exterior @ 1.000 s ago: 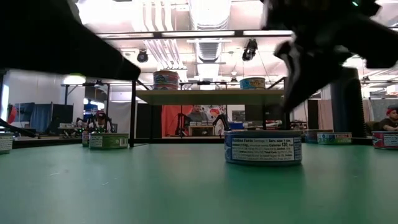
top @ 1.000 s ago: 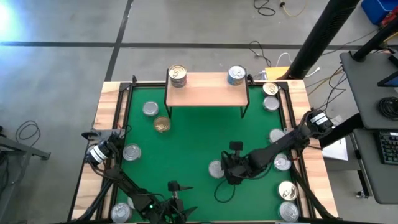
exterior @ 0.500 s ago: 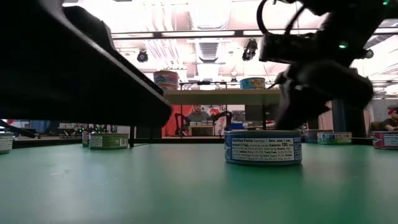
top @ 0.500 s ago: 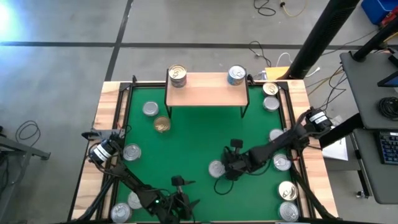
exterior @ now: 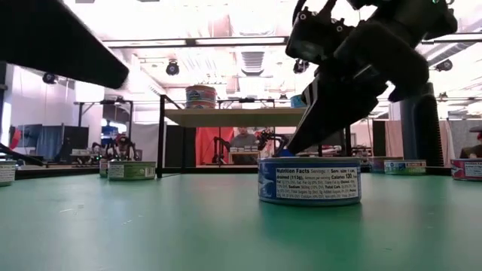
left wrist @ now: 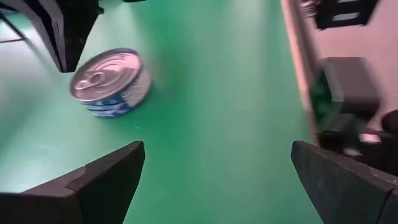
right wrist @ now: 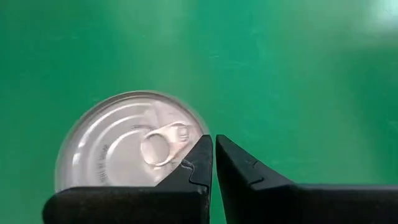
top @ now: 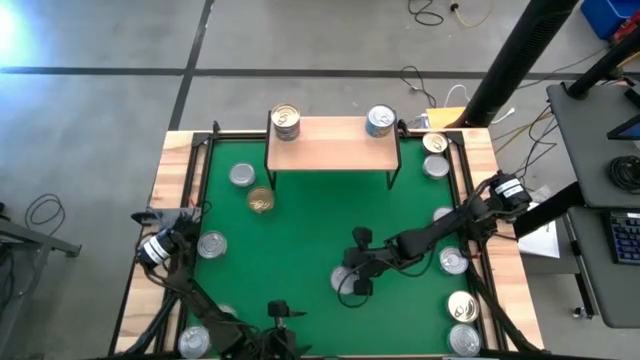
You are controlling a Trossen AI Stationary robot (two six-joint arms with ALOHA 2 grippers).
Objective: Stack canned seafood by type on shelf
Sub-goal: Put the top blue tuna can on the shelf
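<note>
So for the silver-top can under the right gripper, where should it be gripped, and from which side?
Grip the can across its low round side wall, coming from straight above. It stands upright on the green mat with free space around it. The right gripper is shut beside it, so it should probably open first.

Workshop floor and lab room around a green-topped table

A grey concrete floor (top: 300, 45) crossed by dark seam lines surrounds the table, whose green mat (top: 310, 225) sits inside a light wooden border (top: 160, 200). Loose cables (top: 430, 12) lie on the floor beyond the table's far edge, and a coiled one (top: 42, 212) lies off its left side. A thick black pole (top: 515, 50) slants up at the right, next to a grey desk (top: 590, 150) carrying a keyboard (top: 628, 238). Seen level across the table, bright ceiling lights (exterior: 226, 41) and ducting (exterior: 252, 60) hang overhead, with a red panel (exterior: 207, 143) far behind and a seated person (exterior: 242, 140) beside it.
</note>
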